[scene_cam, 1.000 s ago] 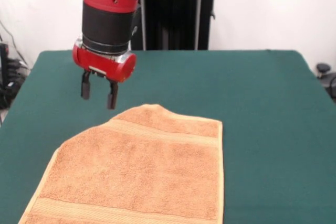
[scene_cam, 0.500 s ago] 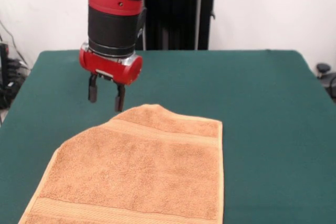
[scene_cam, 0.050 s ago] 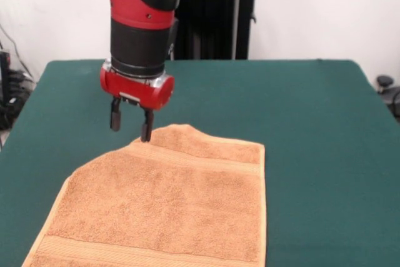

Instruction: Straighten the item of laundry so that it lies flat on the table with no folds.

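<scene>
The item of laundry [scene_cam, 0.050 s ago: 169, 204], an orange-tan terry towel with woven border bands, lies on the dark green table [scene_cam, 0.050 s ago: 312, 123] at the front left. Its far left corner is folded in, so that edge runs diagonally up to a raised hump [scene_cam, 0.050 s ago: 178, 132]. My gripper [scene_cam, 0.050 s ago: 130, 126] hangs open just left of that hump, right fingertip close to the folded edge and left fingertip over bare felt. Nothing is between the fingers. The towel's near edge runs out of the picture at the bottom.
Bare green felt stretches to the right of the towel and behind it. A black stand [scene_cam, 0.050 s ago: 212, 17] rises behind the table's far edge. Cables and dark gear [scene_cam, 0.050 s ago: 9, 92] sit off the table's left side.
The gripper has moved right and down, from over bare felt to the towel's folded far-left edge. It stays open. The towel has not moved.
</scene>
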Controlling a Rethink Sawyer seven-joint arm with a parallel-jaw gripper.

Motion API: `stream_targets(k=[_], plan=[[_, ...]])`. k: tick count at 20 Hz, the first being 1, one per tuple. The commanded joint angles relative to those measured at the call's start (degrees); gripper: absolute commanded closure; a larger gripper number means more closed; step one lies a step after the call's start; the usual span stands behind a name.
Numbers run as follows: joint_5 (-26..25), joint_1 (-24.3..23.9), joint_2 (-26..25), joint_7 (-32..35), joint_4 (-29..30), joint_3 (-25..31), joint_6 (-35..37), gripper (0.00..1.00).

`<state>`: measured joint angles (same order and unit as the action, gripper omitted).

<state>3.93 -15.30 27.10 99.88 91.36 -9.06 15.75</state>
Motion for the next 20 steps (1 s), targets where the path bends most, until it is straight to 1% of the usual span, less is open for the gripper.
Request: stream_targets(k=[1, 5, 11, 17, 20], plan=[[-3.7, -0.1, -6.7, 5.9, 4.3, 8.4, -6.8, 0.0], [-4.2, -0.2, -7.3, 6.4, 3.7, 8.6, -7.5, 0.0], [-5.0, -0.5, -10.5, 7.0, 1.9, 9.1, -11.6, 0.0], [-5.7, -1.1, -10.4, 6.0, 1.4, 9.8, -10.6, 0.0], [-6.8, -1.3, -10.0, 5.4, 1.6, 9.9, -11.9, 0.0]])
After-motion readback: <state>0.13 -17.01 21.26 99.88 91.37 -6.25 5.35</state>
